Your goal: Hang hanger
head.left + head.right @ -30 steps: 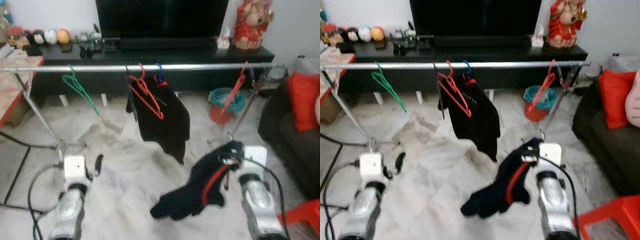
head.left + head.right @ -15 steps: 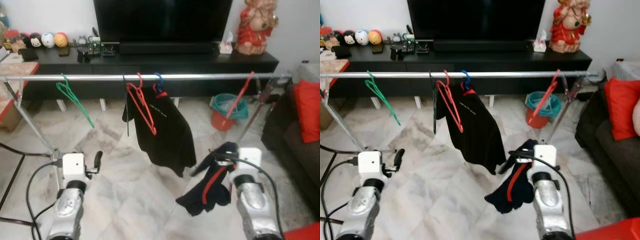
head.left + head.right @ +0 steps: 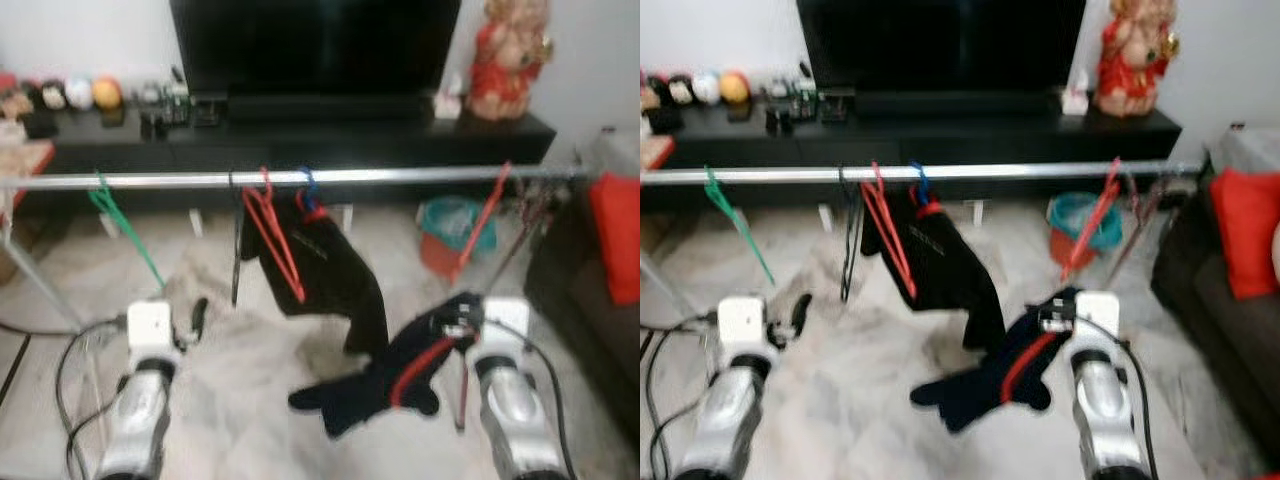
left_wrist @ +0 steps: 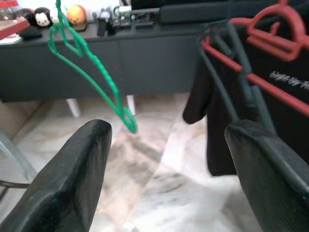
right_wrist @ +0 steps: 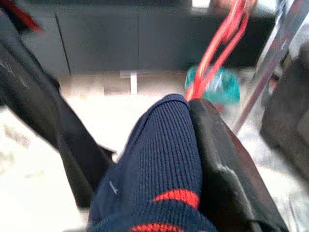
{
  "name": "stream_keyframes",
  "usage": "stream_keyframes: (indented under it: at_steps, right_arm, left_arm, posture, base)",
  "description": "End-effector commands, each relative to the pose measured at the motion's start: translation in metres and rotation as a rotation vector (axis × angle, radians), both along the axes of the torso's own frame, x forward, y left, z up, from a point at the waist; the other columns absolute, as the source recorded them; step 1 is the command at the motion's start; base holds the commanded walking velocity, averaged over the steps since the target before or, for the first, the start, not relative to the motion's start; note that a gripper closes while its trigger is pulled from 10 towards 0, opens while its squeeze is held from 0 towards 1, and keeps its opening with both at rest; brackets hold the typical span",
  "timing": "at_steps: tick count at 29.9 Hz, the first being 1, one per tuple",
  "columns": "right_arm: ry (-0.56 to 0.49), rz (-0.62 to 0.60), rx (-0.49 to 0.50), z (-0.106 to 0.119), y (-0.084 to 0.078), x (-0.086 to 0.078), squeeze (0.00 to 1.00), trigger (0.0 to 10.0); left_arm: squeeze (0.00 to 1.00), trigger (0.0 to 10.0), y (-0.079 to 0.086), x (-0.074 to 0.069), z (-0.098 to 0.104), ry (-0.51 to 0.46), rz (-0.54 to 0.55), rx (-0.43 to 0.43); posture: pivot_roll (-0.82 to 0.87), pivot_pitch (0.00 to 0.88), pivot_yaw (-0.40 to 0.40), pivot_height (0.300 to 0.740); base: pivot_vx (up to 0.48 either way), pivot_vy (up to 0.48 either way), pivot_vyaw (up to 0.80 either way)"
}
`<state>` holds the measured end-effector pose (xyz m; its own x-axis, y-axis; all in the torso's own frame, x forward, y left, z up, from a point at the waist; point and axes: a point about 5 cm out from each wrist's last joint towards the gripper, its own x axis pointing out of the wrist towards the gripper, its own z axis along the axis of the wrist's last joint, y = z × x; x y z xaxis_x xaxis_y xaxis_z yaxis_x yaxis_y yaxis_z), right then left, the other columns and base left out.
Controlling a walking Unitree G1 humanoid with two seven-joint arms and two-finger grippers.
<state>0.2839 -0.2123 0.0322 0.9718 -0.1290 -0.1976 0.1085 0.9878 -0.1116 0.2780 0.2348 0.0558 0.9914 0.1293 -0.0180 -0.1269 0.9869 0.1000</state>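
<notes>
A long silver rail (image 3: 400, 176) is spanning the room, carrying a black shirt (image 3: 335, 275) and red hanger (image 3: 275, 235). The right gripper (image 3: 455, 325) is gripping a navy garment (image 3: 385, 380) below it. The left gripper (image 4: 169, 159) fingers are spreading wide, holding nothing.

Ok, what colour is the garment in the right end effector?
Dark navy knit garment with a red stripe, clearest in the right wrist view.

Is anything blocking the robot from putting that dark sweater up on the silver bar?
Nothing visible does. The right gripper holds the sweater below the bar, and the bar is bare between the black shirt and the red hanger.
</notes>
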Motion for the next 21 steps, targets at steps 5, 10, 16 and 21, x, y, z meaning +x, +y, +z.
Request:
stream_keyframes:
  at_steps: [5,10,16,21]
  right_arm:
    - [0.135,-0.087,-0.010,-0.023,-0.024,-0.018,0.00,10.0]
    - [0.124,-0.095,-0.005,-0.022,-0.026,-0.017,0.00,10.0]
    - [0.122,-0.086,0.000,-0.023,-0.025,-0.016,0.00,10.0]
    - [0.120,-0.076,0.007,-0.024,-0.022,-0.016,0.00,10.0]
  left_arm:
    - [0.00,10.0,-0.006,0.003,0.003,-0.015,-0.006,-0.009]
    - [0.00,10.0,-0.006,0.004,0.014,-0.055,-0.010,0.008]
    - [0.00,10.0,-0.012,0.003,0.019,-0.082,-0.024,0.026]
    - [0.00,10.0,-0.015,0.000,0.018,-0.084,-0.022,0.024]
  posture:
    - [0.05,0.008,-0.003,0.740]
    - [0.04,0.009,-0.001,0.740]
    - [0.05,0.008,-0.003,0.740]
    - [0.05,0.008,-0.005,0.740]
  base:
    - [0.332,0.000,0.00]
    - [0.328,0.000,0.00]
    - [0.309,0.000,0.00]
    - [0.060,0.000,0.00]
